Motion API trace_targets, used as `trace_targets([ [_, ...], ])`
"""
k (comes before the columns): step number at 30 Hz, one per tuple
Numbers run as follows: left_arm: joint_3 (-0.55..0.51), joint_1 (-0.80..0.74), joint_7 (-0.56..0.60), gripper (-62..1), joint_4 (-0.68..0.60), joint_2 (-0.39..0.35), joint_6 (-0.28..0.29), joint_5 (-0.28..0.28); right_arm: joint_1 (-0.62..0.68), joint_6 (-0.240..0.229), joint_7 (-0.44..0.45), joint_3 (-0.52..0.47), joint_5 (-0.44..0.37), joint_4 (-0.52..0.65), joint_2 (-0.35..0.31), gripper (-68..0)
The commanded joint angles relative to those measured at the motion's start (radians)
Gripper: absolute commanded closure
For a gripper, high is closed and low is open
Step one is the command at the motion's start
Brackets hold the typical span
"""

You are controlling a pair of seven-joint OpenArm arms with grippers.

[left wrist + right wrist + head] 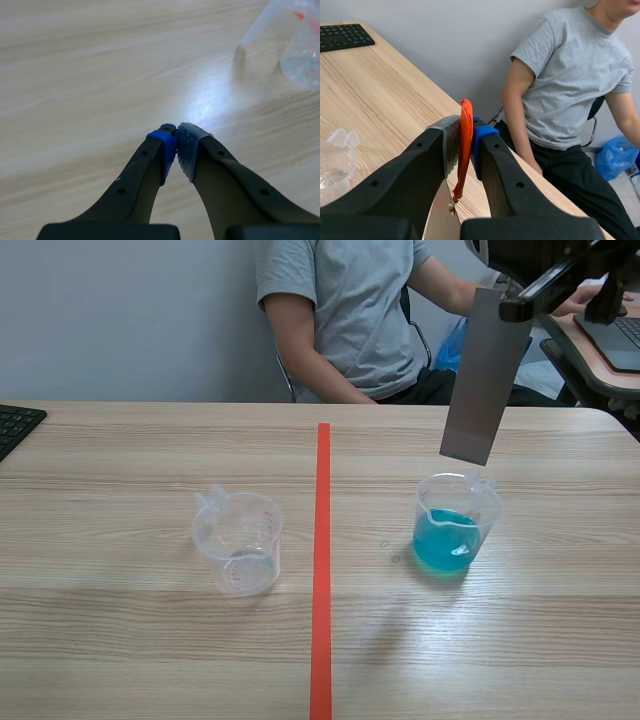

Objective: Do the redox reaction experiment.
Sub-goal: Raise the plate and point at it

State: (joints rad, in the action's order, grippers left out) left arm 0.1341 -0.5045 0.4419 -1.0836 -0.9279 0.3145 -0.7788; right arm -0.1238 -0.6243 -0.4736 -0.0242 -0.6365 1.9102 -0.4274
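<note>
Right gripper (522, 302) is clamping the orange-red clip that holds the grey metal strip (487, 380); strip is hanging near-upright, axis 1-to-7 o'clock; blue-liquid beaker (455, 527) is sitting at 6 o'clock under its lower end, not touching; left gripper (176, 145) is sitting pinched together, empty, looks farther off.

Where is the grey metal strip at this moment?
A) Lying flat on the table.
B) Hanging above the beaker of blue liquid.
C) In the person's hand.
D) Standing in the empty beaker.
B: the metal strip, held by the orange-red clip in the right arm's jaws, hangs with its lower end just above the rim of the beaker of blue liquid, not yet dipped in.
</note>
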Motion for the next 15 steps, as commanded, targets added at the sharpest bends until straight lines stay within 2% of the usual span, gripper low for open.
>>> trace_targets([
  [1, -0.041, -0.032, 0.014, -4.7, -0.007, 0.03, -0.006, -0.003, -0.026, 0.006, 0.015, -0.01, -0.007, 0.013, -0.018, -1.3],
  [8, -0.195, -0.205, 0.014, -4.7, -0.007, 0.138, -0.014, -0.002, -0.027, 0.006, 0.015, -0.01, -0.006, 0.013, -0.018, -1.3],
  [15, -0.281, -0.282, 0.01, -4.7, -0.007, 0.211, -0.014, 0.044, -0.056, 0.006, 0.007, -0.008, -0.003, 0.013, -0.018, -1.3],
])
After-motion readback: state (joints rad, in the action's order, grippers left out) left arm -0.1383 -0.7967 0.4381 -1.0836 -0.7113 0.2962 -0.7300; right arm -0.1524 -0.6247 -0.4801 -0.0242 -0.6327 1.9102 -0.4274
